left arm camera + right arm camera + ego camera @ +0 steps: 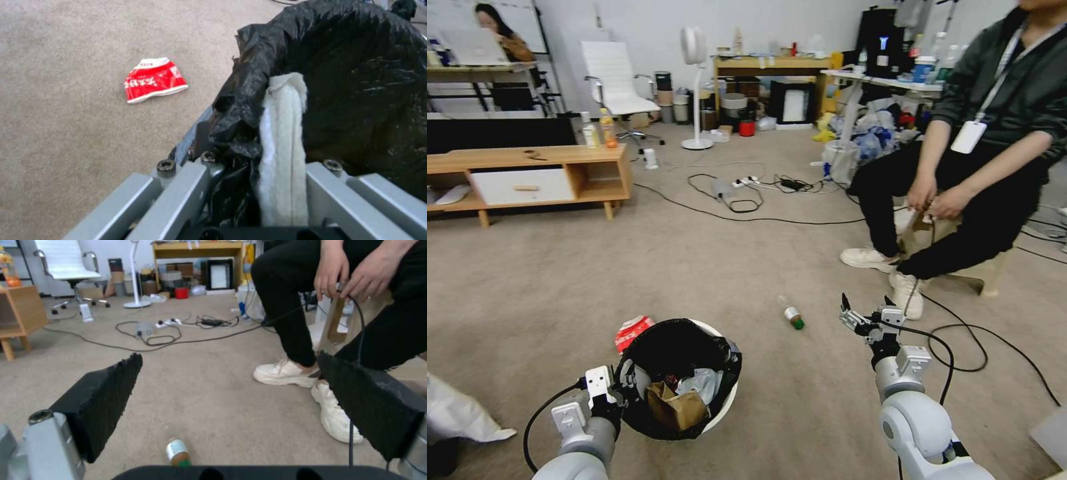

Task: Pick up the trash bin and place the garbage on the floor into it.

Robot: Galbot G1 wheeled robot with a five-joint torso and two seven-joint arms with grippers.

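two pieces of litter lie loose on the carpet floor (707, 267): a red-and-white snack wrapper (632, 331) just beside the far left of the trash bin (720, 407), and a clear bottle with a green cap (791, 313) on its side, a little ahead and to the right of the bin. the bin is a small round white one lined with a black bag (677, 347) folded over its rim. inside it show a brown paper bag (675, 407) and some crumpled whitish plastic or tissue (700, 383). the left hand (617, 393) grips the near left rim of the bin; in the left wrist view its fingers (178, 190) close on the bunched black liner (240, 110) and a strip of white padding or cloth (285, 140), with the wrapper (153, 80) flat on the carpet beyond. whether the bin rests on the floor or hangs lifted cannot be told. the right hand (864, 313) is held out low over the carpet to the right of the bottle, its black-padded fingers (102, 400) spread wide and holding nothing; in the right wrist view the bottle (178, 451) lies on the carpet below and between them. black cables (960, 347) cross the floor near the right arm.
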